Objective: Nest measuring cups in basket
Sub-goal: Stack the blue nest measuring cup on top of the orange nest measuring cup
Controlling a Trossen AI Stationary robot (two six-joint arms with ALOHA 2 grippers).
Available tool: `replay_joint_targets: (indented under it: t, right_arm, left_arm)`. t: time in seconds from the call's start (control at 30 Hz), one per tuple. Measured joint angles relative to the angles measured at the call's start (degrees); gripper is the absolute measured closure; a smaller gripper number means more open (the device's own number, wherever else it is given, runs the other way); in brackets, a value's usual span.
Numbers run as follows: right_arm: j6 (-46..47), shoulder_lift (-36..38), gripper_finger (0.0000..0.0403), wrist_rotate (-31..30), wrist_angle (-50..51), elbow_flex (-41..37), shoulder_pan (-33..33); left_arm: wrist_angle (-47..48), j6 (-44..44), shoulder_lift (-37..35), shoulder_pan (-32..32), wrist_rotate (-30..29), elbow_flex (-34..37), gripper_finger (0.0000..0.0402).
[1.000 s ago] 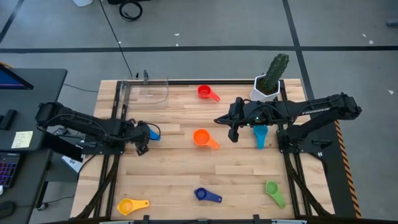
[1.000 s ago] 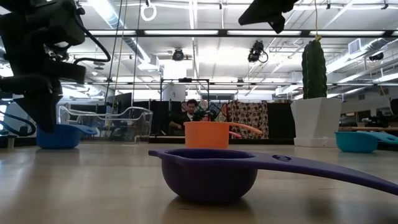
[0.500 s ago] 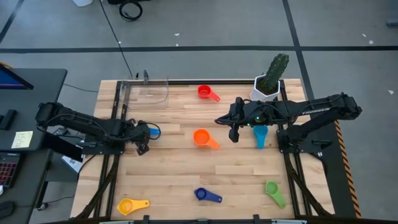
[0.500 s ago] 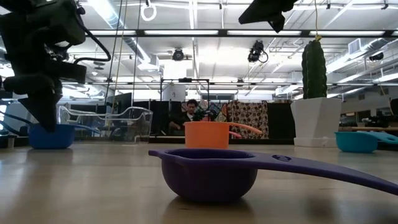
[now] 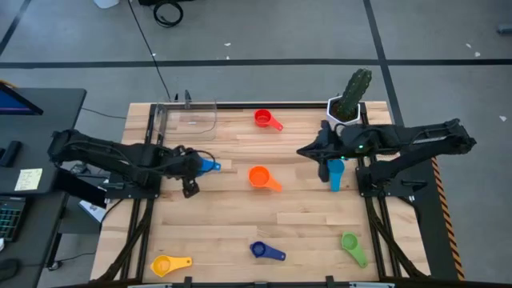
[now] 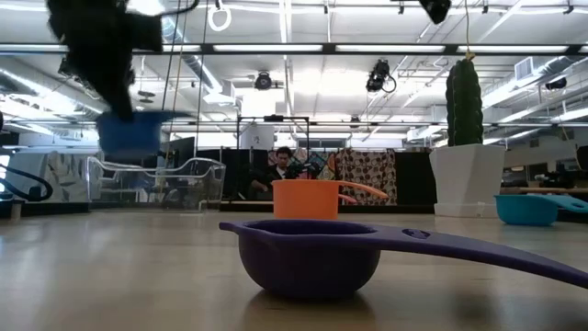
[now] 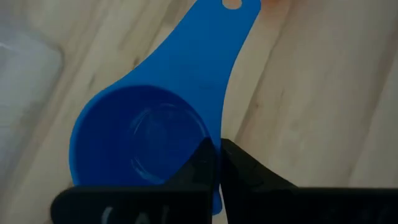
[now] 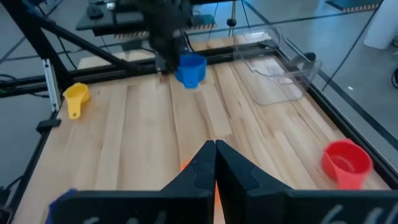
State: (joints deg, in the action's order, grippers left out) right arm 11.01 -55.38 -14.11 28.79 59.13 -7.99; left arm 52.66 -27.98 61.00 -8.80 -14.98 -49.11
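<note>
Left gripper clamped on the blue cup — lifted clear of the table; right gripper closed, empty — above the table

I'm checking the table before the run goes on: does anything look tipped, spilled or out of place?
Nothing stands out. The basket sits upright and empty at the far edge, the loose cups lie apart on the table, and the left gripper holds the blue cup in the air.
</note>
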Motion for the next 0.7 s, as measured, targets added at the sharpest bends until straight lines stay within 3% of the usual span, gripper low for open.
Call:
replay_joint_targets:
  t: [0.13,0.43,0.7]
  right_arm:
    - [1.2,3.5,0.039,-2.3,5.9,0.0,-1.4]
    - [2.9,8.3,0.039,-4.9,14.0,0.0,-3.5]
    - [2.9,9.7,0.0394,-4.2,18.1,0.1,-4.7]
  left_arm:
    - [5.5,4.8,8.5,0.0,0.2,-11.2,0.0389]
    - [5.8,19.7,29.7,0.0,5.8,-34.0,0.0389]
    - [3.2,25.8,43.5,2.4,5.8,-45.4,0.0389]
